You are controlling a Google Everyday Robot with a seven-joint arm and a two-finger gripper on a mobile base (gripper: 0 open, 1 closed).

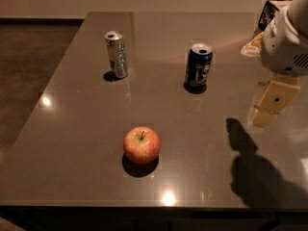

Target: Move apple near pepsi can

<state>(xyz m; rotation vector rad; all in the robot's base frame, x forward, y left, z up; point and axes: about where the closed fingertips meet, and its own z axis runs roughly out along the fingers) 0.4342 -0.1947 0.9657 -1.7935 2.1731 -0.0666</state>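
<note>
The red-and-yellow apple sits upright on the dark table, near the front and a little left of centre. The dark blue pepsi can stands farther back and to the right of it, well apart. My gripper hangs over the table's right side, to the right of both and level between them, holding nothing that I can see. Its shadow falls on the table below it.
A slim silver can stands at the back left of the table. A bag-like object lies at the far right corner behind my arm. Carpeted floor lies beyond the table's left edge.
</note>
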